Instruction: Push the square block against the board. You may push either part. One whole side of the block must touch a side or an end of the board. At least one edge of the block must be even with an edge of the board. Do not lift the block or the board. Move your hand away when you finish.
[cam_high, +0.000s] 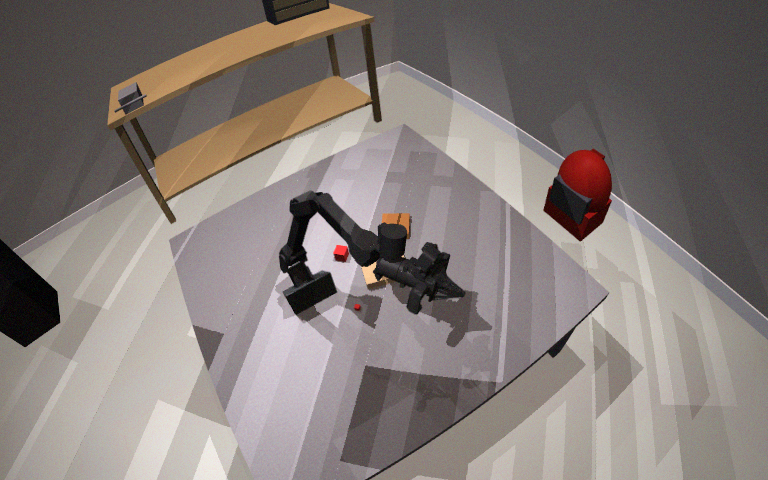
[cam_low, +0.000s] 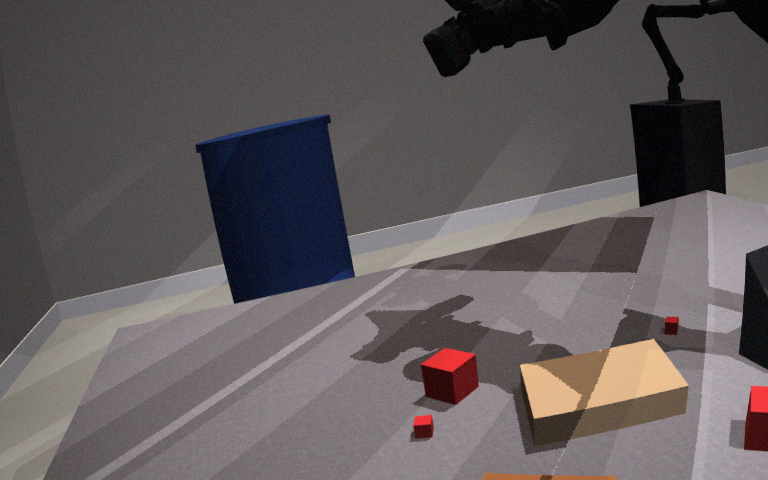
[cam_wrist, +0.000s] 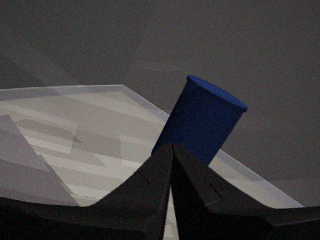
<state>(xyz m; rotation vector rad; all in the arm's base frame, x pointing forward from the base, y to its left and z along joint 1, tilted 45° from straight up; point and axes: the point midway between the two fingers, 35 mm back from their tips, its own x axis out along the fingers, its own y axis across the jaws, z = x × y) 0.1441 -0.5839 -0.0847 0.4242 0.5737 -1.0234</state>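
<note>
The flat orange block (cam_high: 404, 219) (cam_low: 532, 477), apparently the square one, lies behind the arm in the top view and is cut off at the bottom edge in the exterior view. The tan rectangular board (cam_high: 372, 276) (cam_low: 640, 373) lies flat, partly hidden by the arm in the top view. A gap of tabletop separates the two. My gripper (cam_high: 463, 293) (cam_wrist: 171, 151) is shut and empty, its fingertips meeting. It is raised above the table, to the right of the board in the top view, touching neither part.
Red cubes (cam_low: 449, 376) (cam_low: 423, 426) lie left of the board in the exterior view. A small red cube (cam_high: 356, 307) (cam_low: 671, 325) and a larger one (cam_high: 340, 253) (cam_low: 757, 421) lie nearer the arm's base (cam_high: 311, 292). A blue bin (cam_low: 277, 215) (cam_wrist: 200, 120) stands beyond the table.
</note>
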